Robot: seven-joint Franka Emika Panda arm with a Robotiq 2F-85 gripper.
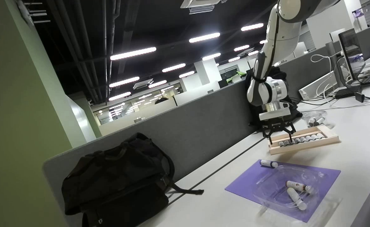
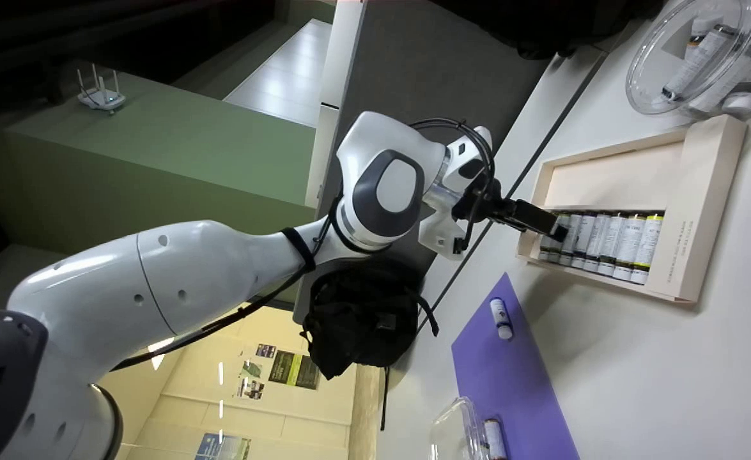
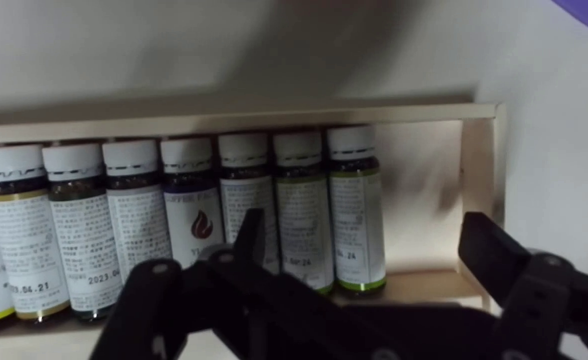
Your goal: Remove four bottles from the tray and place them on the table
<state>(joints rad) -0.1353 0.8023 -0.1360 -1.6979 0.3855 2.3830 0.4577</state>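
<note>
We see the tray [image 2: 707,211] lying on the white surface [image 1: 361,151], with a row of bottles [image 3: 193,220] in one of its compartments, side by side, caps all toward the same long wall; in the wrist view we count eight, the leftmost cut off by the edge, caps white, some labels banded in yellow or green, one marked with a dark red flame; past the last bottle a bare stretch of tray runs to the end wall; above that end hangs our pincer [image 1: 281,142], released, its fingers [image 3: 491,250] spread well apart; in the wrist view one finger crosses in front of the bottles, the other stands before the end wall, and the last two bottles show between them; whether either finger touches anything we cannot tell.

Near the tray, in both exterior views, we find a purple mat [image 1: 244,183]; a lone bottle [image 1: 269,163] lies on its side there, by the mat's edge and out of the tray; in an exterior view two more bottles [image 1: 295,186] show through a clear tub [image 1: 268,193] on the mat, though we cannot be sure they lie inside it; just beside the tray's end away from the pincer stands a second tub [image 2: 632,70], also clear, with further bottles [image 2: 698,62] seen through it; a grey partition [image 1: 213,123] runs along the surface, with a black bag [image 1: 115,183] just beside it.
</note>
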